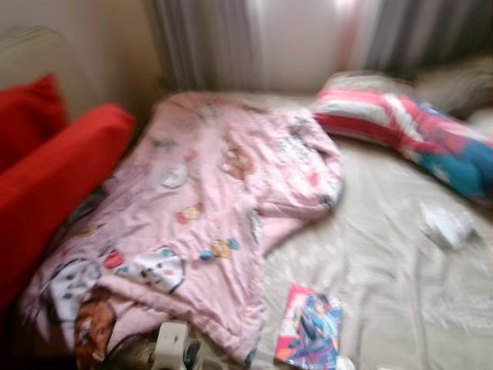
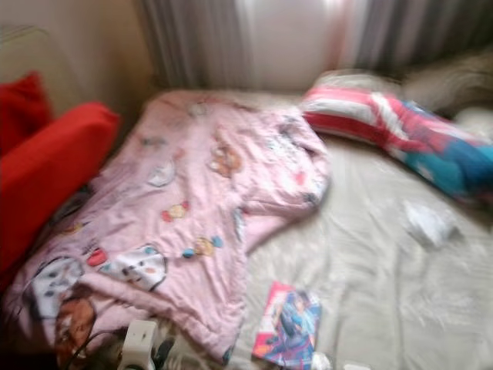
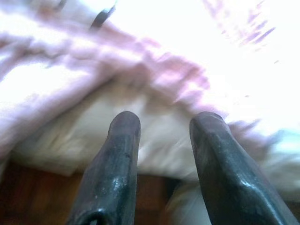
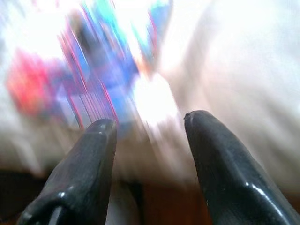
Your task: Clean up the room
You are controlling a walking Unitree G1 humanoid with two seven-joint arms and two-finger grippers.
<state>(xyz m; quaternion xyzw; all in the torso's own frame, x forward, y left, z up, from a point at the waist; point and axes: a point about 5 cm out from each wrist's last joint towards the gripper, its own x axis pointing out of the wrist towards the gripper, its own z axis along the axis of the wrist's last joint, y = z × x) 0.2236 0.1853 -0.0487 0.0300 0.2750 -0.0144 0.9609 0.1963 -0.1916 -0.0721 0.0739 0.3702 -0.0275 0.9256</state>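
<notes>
Broadly spread over the bed [image 1: 400,277]: pink blanket [image 1: 200,223], rumpled, covering the half nearest the red cushion [image 1: 54,177]. Soft, limp, probably light; best pinched at a thick folded edge. Further along the bed, a striped pillow [image 1: 385,119]. Just beside the blanket's near corner, a thin comic book [image 1: 310,327], likely slippery. Left gripper [image 3: 159,126] and right gripper [image 4: 150,124]: fingers parted, holding nothing.

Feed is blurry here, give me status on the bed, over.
Left gripper open over pink blanket. Right gripper open near comic book. Both empty. White scrap on sheet.
</notes>
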